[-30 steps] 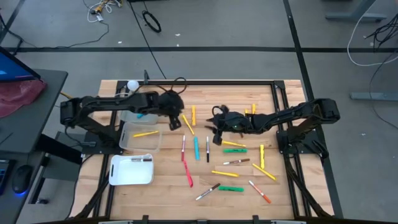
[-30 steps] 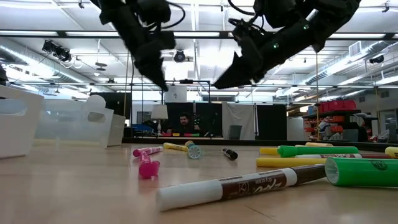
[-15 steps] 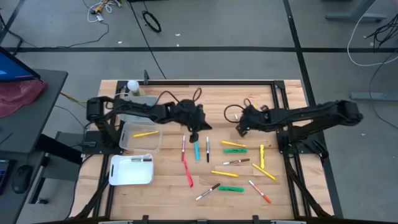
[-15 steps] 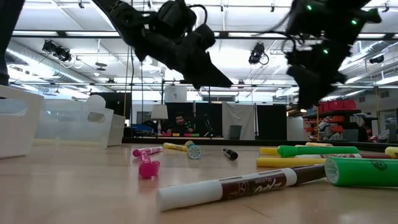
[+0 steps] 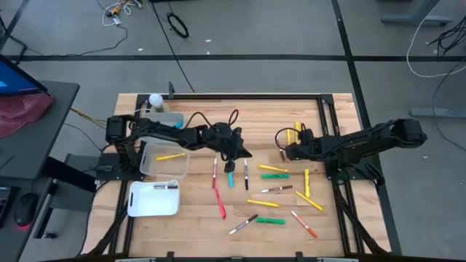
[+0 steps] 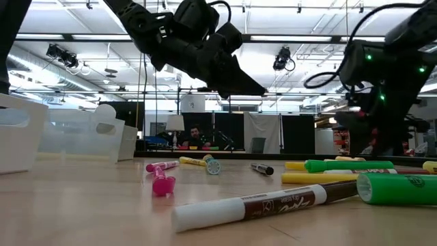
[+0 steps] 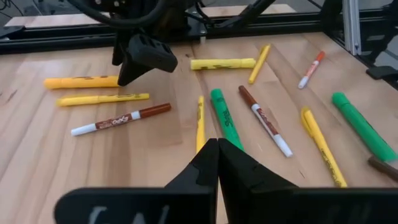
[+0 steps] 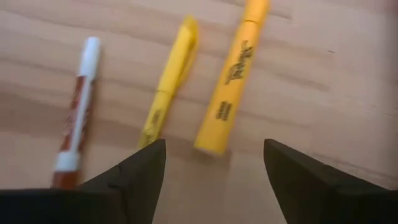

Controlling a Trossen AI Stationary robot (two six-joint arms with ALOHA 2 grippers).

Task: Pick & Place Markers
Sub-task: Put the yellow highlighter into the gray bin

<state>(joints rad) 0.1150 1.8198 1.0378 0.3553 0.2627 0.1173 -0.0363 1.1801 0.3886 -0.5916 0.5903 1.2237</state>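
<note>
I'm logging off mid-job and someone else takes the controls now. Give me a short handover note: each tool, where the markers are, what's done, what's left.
Left tool: shut, empty, hanging over mid-table above the light blue marker.
Right tool: open, empty, low over the table's right half; two yellow markers and a brown-and-white one lie just ahead of it.
Markers: most lie loose on the table.
Done: one yellow marker lies in the clear bin; one dark-ended marker in the white tray.
Left: nearly all the rest, with none gripped.
</note>
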